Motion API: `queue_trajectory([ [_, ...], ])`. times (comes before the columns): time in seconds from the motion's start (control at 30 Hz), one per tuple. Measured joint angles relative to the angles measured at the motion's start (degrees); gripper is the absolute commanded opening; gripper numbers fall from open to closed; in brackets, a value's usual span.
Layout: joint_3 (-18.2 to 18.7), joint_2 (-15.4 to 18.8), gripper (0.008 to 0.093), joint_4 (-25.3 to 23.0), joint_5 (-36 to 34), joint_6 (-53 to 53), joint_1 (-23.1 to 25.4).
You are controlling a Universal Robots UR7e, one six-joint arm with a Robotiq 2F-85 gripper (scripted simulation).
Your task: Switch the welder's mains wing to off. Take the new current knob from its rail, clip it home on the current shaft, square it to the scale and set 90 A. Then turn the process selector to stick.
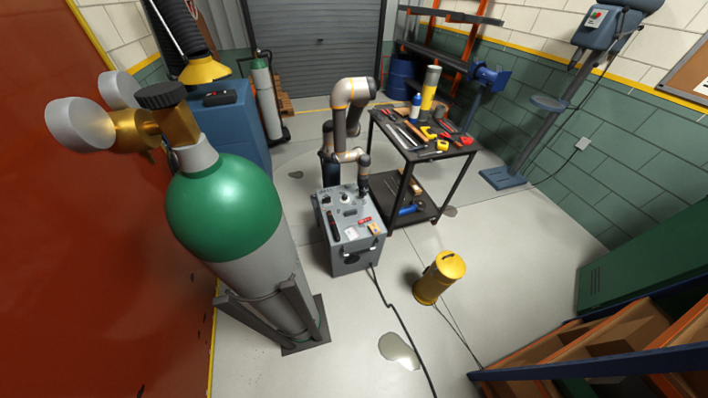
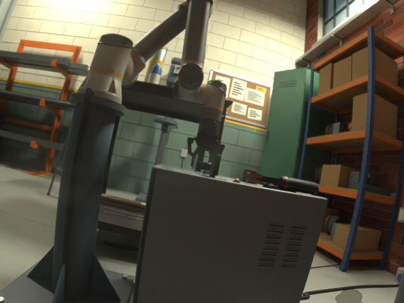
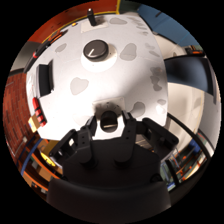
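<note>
The current knob [image 3: 95, 50], dark with a white pointer line, sits on its white scale disc in the middle of the welder's top panel [image 1: 346, 210], well ahead of the process selector [image 3: 109, 121], a smaller dark knob with a pale bar on a plate with tick marks. The mains wing [image 3: 91, 16] stands upright at the panel's far edge. My gripper [image 3: 109, 122] is lowered over the selector at the panel's corner [image 2: 205, 167]. Its fingers flank the selector and are open, holding nothing.
A green gas cylinder [image 1: 232, 223] stands left of the welder, and a tool cart [image 1: 420, 143] stands to the right. A black and red torch handle [image 2: 287, 183] lies along the panel. A yellow canister [image 1: 438, 277] and cables lie on the floor.
</note>
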Motion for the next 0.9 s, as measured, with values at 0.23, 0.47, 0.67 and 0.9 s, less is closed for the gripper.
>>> queue_trajectory([
  [0.23,0.0,0.01,0.058,-0.01,0.0,0.0,0.0],
  [0.47,0.0,0.01,0.0455,-0.01,0.0,0.0,0.0],
  [0.67,0.01,-0.01,0.0335,-0.02,0.0,0.0,0.0],
  [0.9,0.01,-0.01,0.0195,-0.01,0.0,0.0,0.0],
])
